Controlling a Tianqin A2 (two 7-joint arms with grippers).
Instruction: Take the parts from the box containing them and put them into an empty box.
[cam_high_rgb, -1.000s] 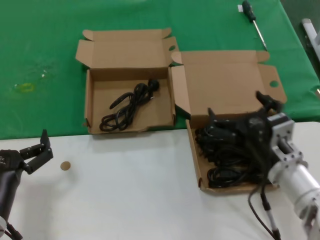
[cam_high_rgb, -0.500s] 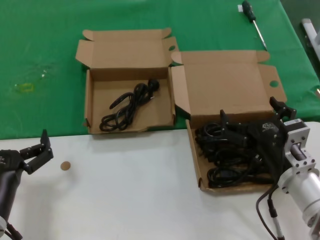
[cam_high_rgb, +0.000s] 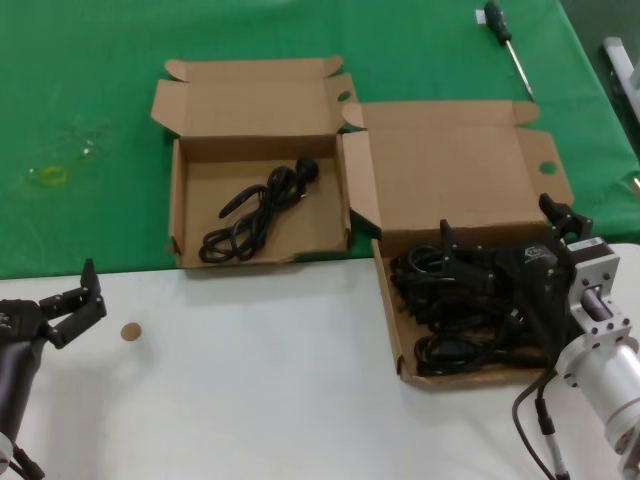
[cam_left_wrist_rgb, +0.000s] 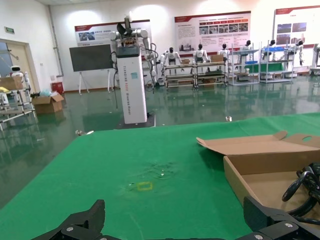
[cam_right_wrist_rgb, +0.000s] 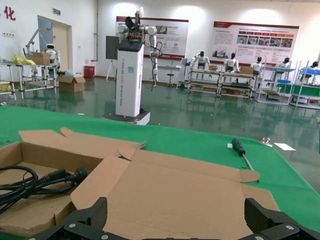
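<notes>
The wider box (cam_high_rgb: 388, 330) at the right holds a heap of black power cords (cam_high_rgb: 450, 310). My right gripper (cam_high_rgb: 498, 222) hovers over that heap, open, with nothing between its fingers. In the right wrist view the gripper (cam_right_wrist_rgb: 175, 217) faces the box's raised lid (cam_right_wrist_rgb: 175, 190). The narrower box (cam_high_rgb: 180, 200) to the left holds one looped cord (cam_high_rgb: 260, 210), which also shows in the left wrist view as a cord (cam_left_wrist_rgb: 305, 185) inside the box (cam_left_wrist_rgb: 250, 167). My left gripper (cam_high_rgb: 68, 290) rests open at the near left over the white table, empty.
A black-handled screwdriver (cam_high_rgb: 505, 40) lies on the green cloth at the far right. A small brown disc (cam_high_rgb: 130, 331) sits on the white table (cam_high_rgb: 260, 400) near the left gripper. A yellowish mark (cam_high_rgb: 50, 175) is on the cloth at the left.
The right gripper shifted a little to the right and toward me over the cord heap, then held still. The left arm and both boxes have not moved.
</notes>
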